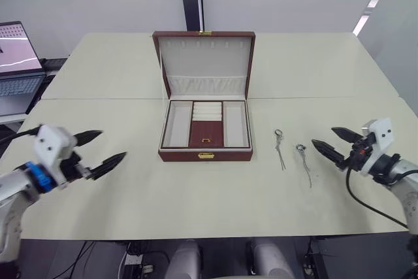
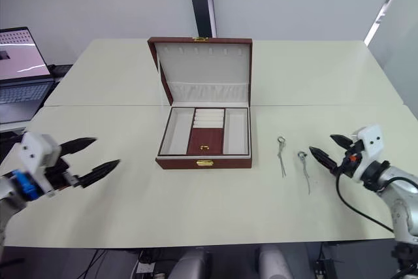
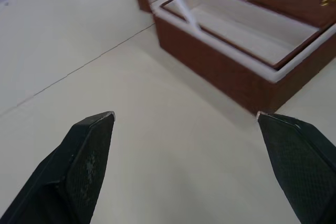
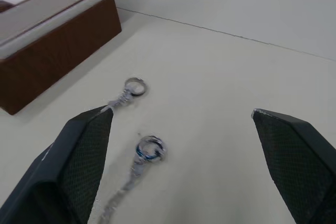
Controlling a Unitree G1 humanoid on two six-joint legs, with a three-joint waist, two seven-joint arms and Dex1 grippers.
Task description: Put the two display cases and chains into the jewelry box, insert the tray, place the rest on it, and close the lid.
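Box [image 1: 206, 155] at table [image 1: 130, 200] centre, lid [image 1: 205, 63] raised upright, tray [image 1: 206, 125] seated inside. Two chains [image 1: 279, 148] [image 1: 304, 163] flat on table right of box, side by side, apart. Left gripper [image 1: 98, 150] spread, empty, left of box. Right gripper [image 1: 334, 143] spread, empty, just right of chains.

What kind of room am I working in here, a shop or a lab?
Likely a lab or office: plain pale tables pushed together, an open laptop on a side desk, bare walls, and only the jewelry box and chains laid out.
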